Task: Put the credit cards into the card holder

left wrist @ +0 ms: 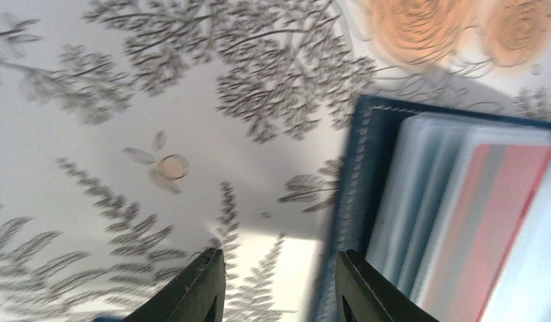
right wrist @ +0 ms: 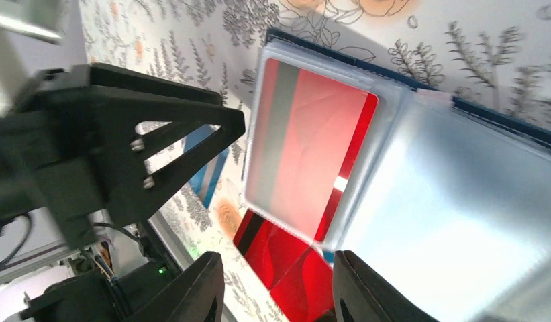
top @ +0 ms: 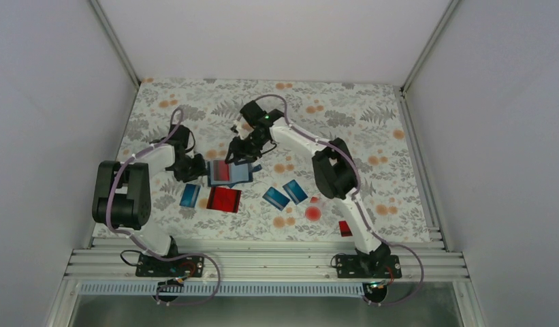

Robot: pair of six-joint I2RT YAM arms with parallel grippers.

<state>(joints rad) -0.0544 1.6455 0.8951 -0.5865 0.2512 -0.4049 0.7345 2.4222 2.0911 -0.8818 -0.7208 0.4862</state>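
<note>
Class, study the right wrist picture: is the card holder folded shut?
No, the card holder lies spread open, with a red card showing inside it.

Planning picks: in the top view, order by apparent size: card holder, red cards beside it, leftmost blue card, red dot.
1. card holder
2. red cards
3. leftmost blue card
4. red dot, clearly smaller

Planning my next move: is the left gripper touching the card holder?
Cannot tell. Left wrist view: one finger of the left gripper overlaps the card holder; neither contact nor gap shows plainly.
</note>
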